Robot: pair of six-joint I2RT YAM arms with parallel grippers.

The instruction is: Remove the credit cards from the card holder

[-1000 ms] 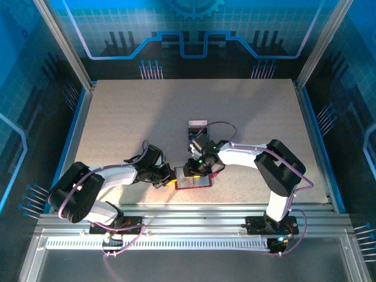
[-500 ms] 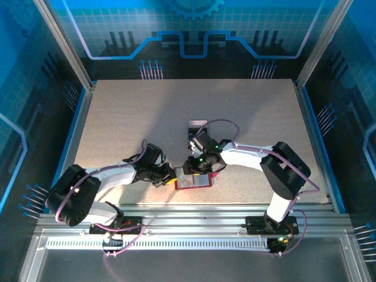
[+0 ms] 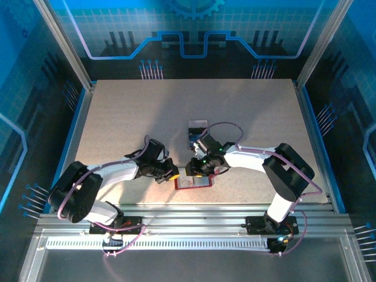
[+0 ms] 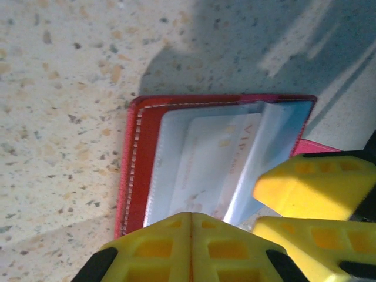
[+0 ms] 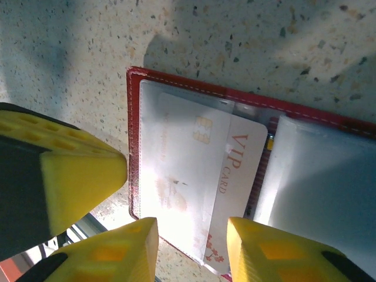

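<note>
The red card holder (image 3: 194, 183) lies open on the table near the front edge. A pale pinkish-white credit card marked VIP (image 5: 200, 170) sits in its left clear pocket (image 4: 211, 158). My right gripper (image 5: 191, 235) hangs open over the holder (image 5: 133, 117), one finger on each side of the card's lower edge. My left gripper (image 4: 191, 216) is shut, its tips at the edge of the holder (image 4: 134, 164). From above, the left gripper (image 3: 172, 174) and right gripper (image 3: 192, 171) stand close together. Two more cards (image 3: 197, 130), one pale and one dark, lie on the table behind the right wrist.
The right gripper's yellow fingers (image 4: 311, 188) crowd the holder's left half. The left gripper's finger (image 5: 82, 182) stands just off its left edge. The table's metal front rail (image 3: 205, 214) runs close below the holder. Open speckled tabletop (image 3: 129, 117) stretches behind.
My left gripper has edged slightly right and back toward the holder. The right wrist has shifted a little back. The holder has stayed in place.
</note>
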